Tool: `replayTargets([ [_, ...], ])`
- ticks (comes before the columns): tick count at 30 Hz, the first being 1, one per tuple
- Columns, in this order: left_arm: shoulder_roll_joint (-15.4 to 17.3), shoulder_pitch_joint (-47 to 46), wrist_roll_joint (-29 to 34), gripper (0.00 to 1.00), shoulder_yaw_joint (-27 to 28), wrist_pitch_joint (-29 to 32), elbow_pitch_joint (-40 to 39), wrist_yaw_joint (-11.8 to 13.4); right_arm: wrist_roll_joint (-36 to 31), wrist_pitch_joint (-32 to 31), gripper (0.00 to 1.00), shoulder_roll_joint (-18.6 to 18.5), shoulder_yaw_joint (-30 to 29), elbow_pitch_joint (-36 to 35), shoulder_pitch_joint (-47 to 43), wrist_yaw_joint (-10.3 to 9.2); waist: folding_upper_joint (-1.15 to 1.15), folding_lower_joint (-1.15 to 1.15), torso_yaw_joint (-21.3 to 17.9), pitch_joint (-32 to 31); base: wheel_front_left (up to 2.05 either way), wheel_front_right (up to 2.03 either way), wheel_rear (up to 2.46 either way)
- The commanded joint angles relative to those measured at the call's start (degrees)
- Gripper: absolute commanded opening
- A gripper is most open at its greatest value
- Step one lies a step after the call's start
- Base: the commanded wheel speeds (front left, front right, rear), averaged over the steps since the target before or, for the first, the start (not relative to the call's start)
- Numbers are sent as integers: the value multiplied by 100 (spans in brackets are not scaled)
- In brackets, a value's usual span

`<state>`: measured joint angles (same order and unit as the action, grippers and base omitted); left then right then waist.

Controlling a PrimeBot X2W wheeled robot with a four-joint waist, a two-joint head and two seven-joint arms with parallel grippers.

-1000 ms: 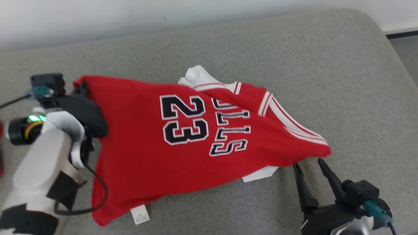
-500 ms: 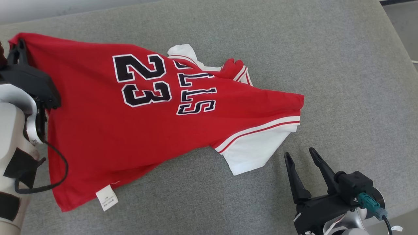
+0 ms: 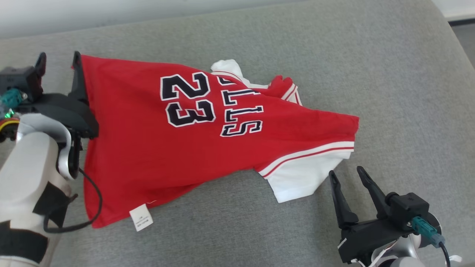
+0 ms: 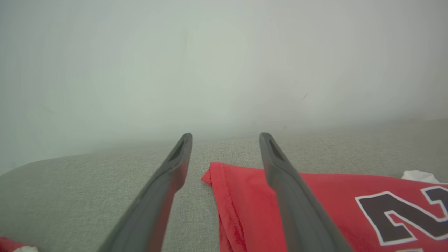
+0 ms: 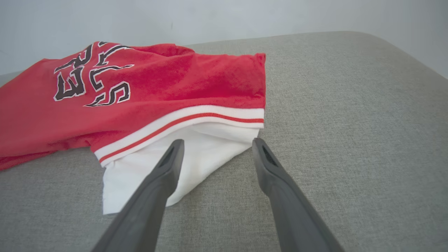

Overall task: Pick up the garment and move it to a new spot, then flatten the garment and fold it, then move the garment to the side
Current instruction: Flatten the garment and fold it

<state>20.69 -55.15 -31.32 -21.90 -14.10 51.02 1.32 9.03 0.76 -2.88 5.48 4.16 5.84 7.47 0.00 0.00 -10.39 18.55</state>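
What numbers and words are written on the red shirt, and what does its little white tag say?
"23": a big black number with a white outline, on the red shirt.
"LLS": black letters beside the number; the start of the word is hidden in a fold.
The white tag at the shirt's hem has print on it, but it is too small to read.

A grey cloth-covered table top, rounded at the upper right of the head view, stretches across the frame. A plain pale wall (image 3: pixel 111 15) runs along the top edge behind it. At far upper right, a dark skirting strip (image 3: pixel 462 22) meets grey floor (image 3: pixel 467 44). A small red-and-white scrap (image 4: pixel 14 245), possibly cloth, lies in the lower-left corner of the left wrist view.
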Motion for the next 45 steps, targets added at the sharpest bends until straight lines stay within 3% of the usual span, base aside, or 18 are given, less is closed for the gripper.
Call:
replayTargets([
  [1,-3,196,-69,100,38,-57,-107,-101,-13,2,100,-1,-78,15,-67,5,0,0,294,-291,0,0,0],
  [5,-82,611,-156,100,115,-103,-471,-274,-31,-31,100,0,-252,42,-184,5,0,0,539,-542,0,0,0],
  [9,-241,1336,-69,100,284,-108,-1174,-209,-45,-58,100,-2,-479,42,-387,5,0,0,728,-848,0,0,0],
  [18,-684,3339,357,100,750,-110,-2825,-66,-53,-172,100,1,-745,87,-754,5,0,0,843,-1465,0,0,0],
  [31,-1378,5937,1179,100,1737,-112,-4416,-284,-72,-389,100,0,-943,222,-1197,5,0,0,927,-2025,0,0,0],
  [37,-1606,6460,1455,100,2072,-112,-4674,-502,-156,-626,100,-3,-1155,486,-988,5,0,0,965,-2044,0,0,0],
  [45,-1749,6429,1681,100,2148,-113,-4689,-627,-347,-1233,100,-108,-1483,964,-113,5,0,0,974,-1888,0,0,0],
])
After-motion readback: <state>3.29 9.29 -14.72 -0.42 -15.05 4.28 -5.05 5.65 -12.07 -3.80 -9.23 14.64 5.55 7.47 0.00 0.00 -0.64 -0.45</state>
